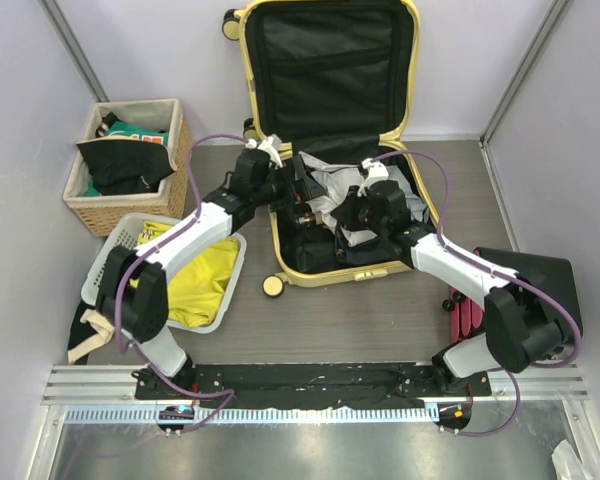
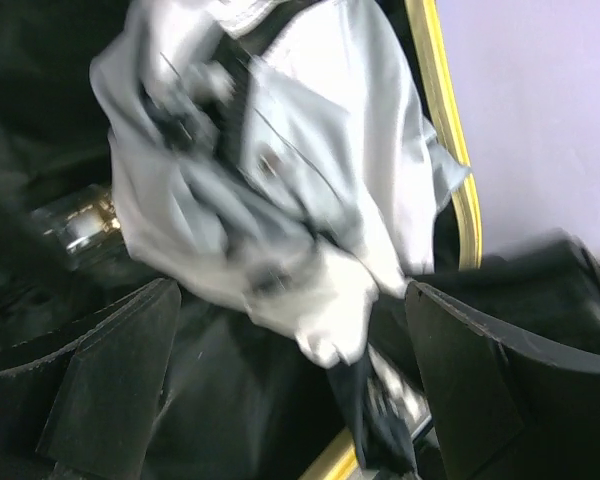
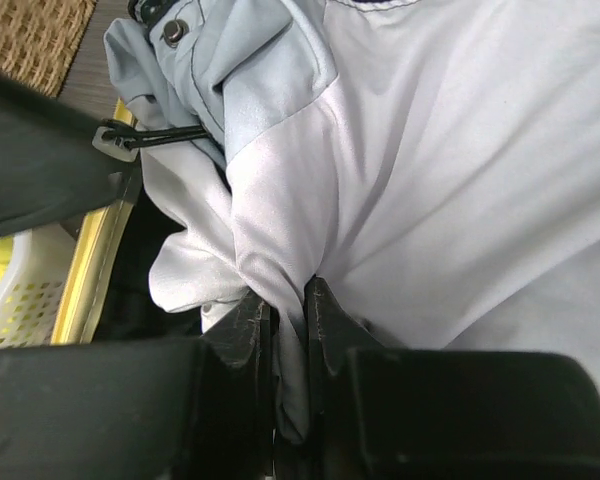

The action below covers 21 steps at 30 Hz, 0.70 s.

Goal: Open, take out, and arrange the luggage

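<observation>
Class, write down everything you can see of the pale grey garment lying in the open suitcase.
The pale grey garment is thin, smooth, slightly shiny fabric in two tones, with whiter panels beside blue-grey ones. It shows a dark snap button and a black drawcord with a toggle. It lies crumpled in the lower half of the open yellow suitcase, over black lining. The right gripper is shut on one fold; the left gripper hangs open over it.

Left arm (image 1: 208, 225) and right arm (image 1: 442, 256): each has white tubular links between bulky black joint housings, a purple cable (image 1: 216, 138) looping loosely alongside, and matte black wedge-shaped fingers (image 2: 110, 385), both mounted on a black base plate (image 1: 310, 378) above a ribbed silver rail (image 1: 310, 412).
</observation>
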{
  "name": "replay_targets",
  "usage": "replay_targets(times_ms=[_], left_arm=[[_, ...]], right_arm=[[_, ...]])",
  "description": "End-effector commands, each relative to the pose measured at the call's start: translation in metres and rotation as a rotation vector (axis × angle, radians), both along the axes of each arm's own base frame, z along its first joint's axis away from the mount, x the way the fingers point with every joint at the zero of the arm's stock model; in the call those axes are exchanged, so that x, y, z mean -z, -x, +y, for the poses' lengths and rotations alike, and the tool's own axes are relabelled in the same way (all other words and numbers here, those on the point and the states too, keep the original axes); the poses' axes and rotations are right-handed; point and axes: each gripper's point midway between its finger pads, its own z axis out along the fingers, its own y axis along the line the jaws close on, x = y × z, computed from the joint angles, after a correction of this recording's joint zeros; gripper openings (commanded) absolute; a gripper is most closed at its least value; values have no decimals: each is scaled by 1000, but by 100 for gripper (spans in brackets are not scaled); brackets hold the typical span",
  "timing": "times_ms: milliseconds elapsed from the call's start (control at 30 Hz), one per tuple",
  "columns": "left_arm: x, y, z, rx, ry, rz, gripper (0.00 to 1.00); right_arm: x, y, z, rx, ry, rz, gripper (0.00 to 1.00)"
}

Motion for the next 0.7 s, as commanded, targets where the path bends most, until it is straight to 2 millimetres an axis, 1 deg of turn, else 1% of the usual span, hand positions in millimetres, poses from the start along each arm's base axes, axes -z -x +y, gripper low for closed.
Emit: replay_targets(times_ms=[0, 33, 67, 133, 167, 200, 233, 267, 300, 400, 433, 467, 500, 533, 600, 633, 667], left_arm=[[-18, -31, -20, -70, 144, -31, 100], [-23, -34, -26, -76, 187, -41, 100], [-15, -36, -33, -76, 188, -31, 100], [-18, -38, -44, -72, 202, -46, 100], [-16, -36, -53, -61, 203, -41, 100], [-8, -37, -58, -62, 195, -29, 100], [-11, -38, -65, -53, 207, -34, 100], [-8, -35, -73, -44, 212, -23, 100], [0, -35, -79, -35, 213, -4, 100], [3, -34, -93, -25, 247, 1, 100], [6, -31, -95, -24, 260, 6, 100], [4, -30, -97, -28, 287, 12, 100], [-4, -32, -100, -27, 321, -14, 100], [-8, -29, -101, -22, 335, -21, 100], [-8, -25, -101, -20, 341, -28, 100], [-16, -21, -100, -19, 353, -42, 100], [-7, -15, -96, -22, 347, -33, 100]], right_arm=[[-73, 0, 2, 7, -150, -185, 1], [-70, 2, 1, 6, -149, -178, 1], [-73, 5, 0, 4, -153, -185, 1], [-71, 9, 0, -6, -155, -182, 1], [-70, 10, 0, -9, -160, -179, 1], [-74, 12, 0, -11, -169, -187, 1], [-71, 13, 0, -16, -168, -184, 1], [-72, 14, 1, -20, -172, -184, 1], [-73, 15, 1, -23, -174, -187, 1], [-69, 18, 1, -37, -169, -185, 1], [-69, 18, 2, -39, -167, -185, 1], [-66, 18, 1, -36, -162, -179, 1], [-63, 19, 1, -36, -156, -172, 1], [-63, 19, 0, -33, -155, -172, 1], [-59, 20, -3, -22, -145, -164, 1], [-58, 19, -5, -11, -142, -164, 1], [-56, 19, -6, -5, -133, -159, 1]])
